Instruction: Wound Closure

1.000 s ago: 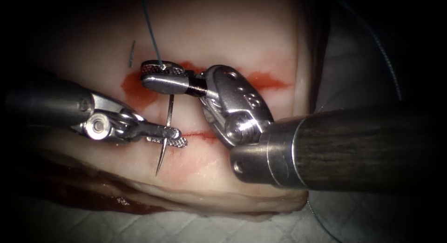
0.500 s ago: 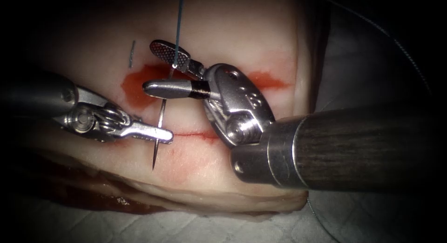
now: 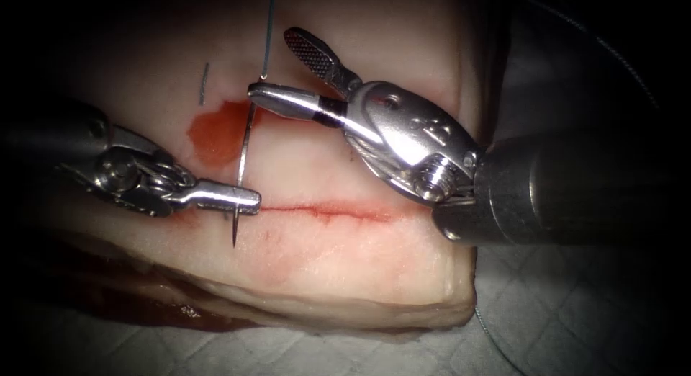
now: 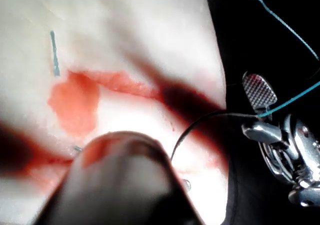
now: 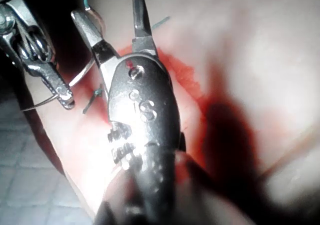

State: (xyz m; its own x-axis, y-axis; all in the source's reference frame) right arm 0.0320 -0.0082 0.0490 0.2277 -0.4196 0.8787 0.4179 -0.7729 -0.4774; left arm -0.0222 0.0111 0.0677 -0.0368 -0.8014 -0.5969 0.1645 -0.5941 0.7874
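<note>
the needle (image 3: 243,160) sits in the left hand (image 3: 241,199), clamped near its pointed end, the tip poking out just on the near side of the cut (image 3: 324,210) and the rest of the curve rising to the far side over the red fluid (image 3: 216,135). it looks free of the tissue (image 3: 324,275); i see no part of it buried. the left hand's jaws are closed on it right at the left end of the cut. the right hand (image 3: 288,70) stands wide open and holds nothing, its lower jaw just beside the needle's tail end where the thread (image 3: 268,30) joins and runs off to the far side.

what could go wrong here? my read: the grip is close to the point, so most of the needle hangs out unsupported, and a nudge from that open right jaw could swivel it in the left hand's grasp or knock it loose. the thread lies right next to the open jaws too; it could snag between them. the sharp tip hovers close to the tissue edge and could scratch it.

the count: one needle, one long thread, two short cut ends of thread (image 3: 204,83), one lying on the tissue far left and one by the left end of the cut, one patch of red fluid, one cut, two hands, one piece of tissue on the cloth (image 3: 403,347).
</note>
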